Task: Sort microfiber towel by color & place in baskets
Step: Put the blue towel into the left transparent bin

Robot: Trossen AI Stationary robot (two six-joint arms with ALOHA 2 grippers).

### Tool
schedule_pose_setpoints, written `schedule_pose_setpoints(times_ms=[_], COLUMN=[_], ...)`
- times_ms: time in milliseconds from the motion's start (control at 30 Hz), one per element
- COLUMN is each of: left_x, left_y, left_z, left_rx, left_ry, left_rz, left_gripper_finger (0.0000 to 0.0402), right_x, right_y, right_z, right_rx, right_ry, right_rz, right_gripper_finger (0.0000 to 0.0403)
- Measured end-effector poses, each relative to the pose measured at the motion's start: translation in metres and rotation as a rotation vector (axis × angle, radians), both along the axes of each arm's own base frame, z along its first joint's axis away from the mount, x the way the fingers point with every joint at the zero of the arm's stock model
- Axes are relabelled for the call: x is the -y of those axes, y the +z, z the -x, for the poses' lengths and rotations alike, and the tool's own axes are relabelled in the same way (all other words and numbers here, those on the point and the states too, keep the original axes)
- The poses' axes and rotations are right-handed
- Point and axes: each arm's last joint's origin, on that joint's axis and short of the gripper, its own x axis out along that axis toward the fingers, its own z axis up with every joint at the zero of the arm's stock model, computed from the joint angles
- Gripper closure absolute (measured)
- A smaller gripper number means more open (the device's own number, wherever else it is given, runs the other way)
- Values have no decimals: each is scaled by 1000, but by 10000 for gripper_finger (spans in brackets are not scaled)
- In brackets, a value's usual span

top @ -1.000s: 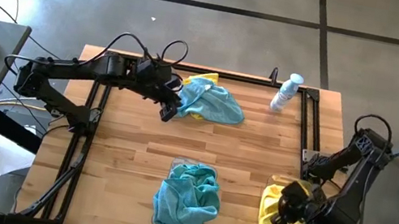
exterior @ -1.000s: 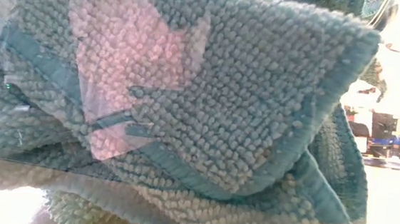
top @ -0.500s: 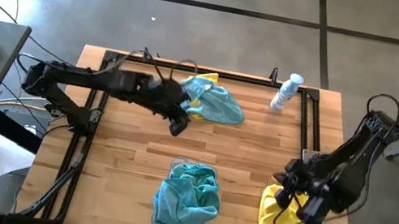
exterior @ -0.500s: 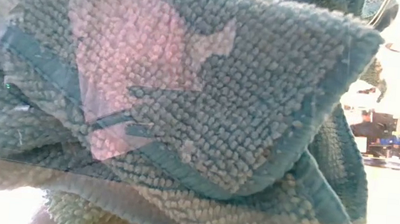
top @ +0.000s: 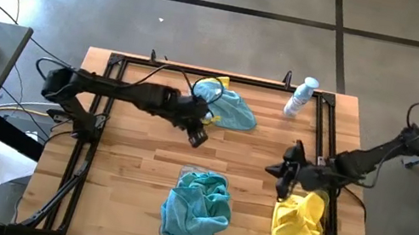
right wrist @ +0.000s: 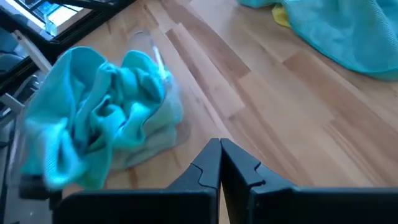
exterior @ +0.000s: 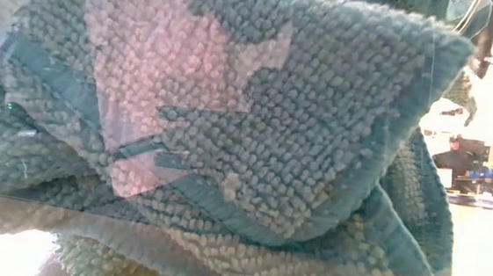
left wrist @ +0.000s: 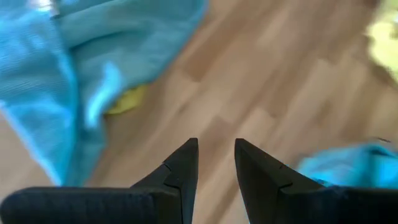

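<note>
A loose teal-blue towel (top: 232, 109) lies spread at the table's far middle, over a yellow towel (top: 217, 82) that peeks out at its far edge. My left gripper (top: 197, 139) hovers just near of this pile, narrowly open over bare wood (left wrist: 216, 146). Teal towels (top: 195, 206) fill the clear basket at the near middle and block the low view (exterior: 229, 137). Yellow towels (top: 298, 228) fill the basket at the near right. My right gripper (top: 283, 178) is shut and empty, just beyond that basket's far-left corner (right wrist: 220, 144).
A white and blue spray bottle (top: 300, 97) lies near the far right corner. A black frame rail (top: 97, 115) runs along the table's edges. Bare wood lies between the far pile and the two baskets.
My right gripper has moved away from the yellow towels in the near-right basket and swung toward the table's far-left; the yellow towels stay in the basket. My left gripper has moved from beside the far pile toward the near edge and a little right.
</note>
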Motion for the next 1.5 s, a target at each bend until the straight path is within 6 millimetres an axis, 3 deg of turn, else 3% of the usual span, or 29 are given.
schedule_pose_setpoints(times_ms=[300, 500, 933, 1133, 1267, 1367, 1433, 1500], left_x=[-61, -90, -111, -112, -110, -103, -95, -87], left_y=[-28, -63, -136, -154, -153, -136, -116, -79], left_z=[13, 7, -4, -6, -6, -3, 2, 4], left_rx=[-232, -330, -521, -570, -556, -536, -516, -395], left_ry=[94, 48, 52, 17, 16, 28, 66, 104], left_rz=[-2, 81, 142, 159, 196, 173, 153, 108], left_gripper_finger=[310, 310, 310, 324, 389, 397, 400, 401], right_x=[37, 58, 79, 85, 85, 84, 83, 82], right_y=[-5, -5, -5, -5, -5, -6, -9, -11], right_z=[-18, -21, -22, -21, -21, -21, -18, -11], right_rx=[-35, -37, -24, -30, -45, -70, -117, -168], right_ry=[-101, -223, -376, -390, -349, -280, -243, -235], right_rz=[17, 15, -32, -9, 19, 25, 2, -31], right_gripper_finger=[402, 402, 402, 402, 402, 402, 402, 402])
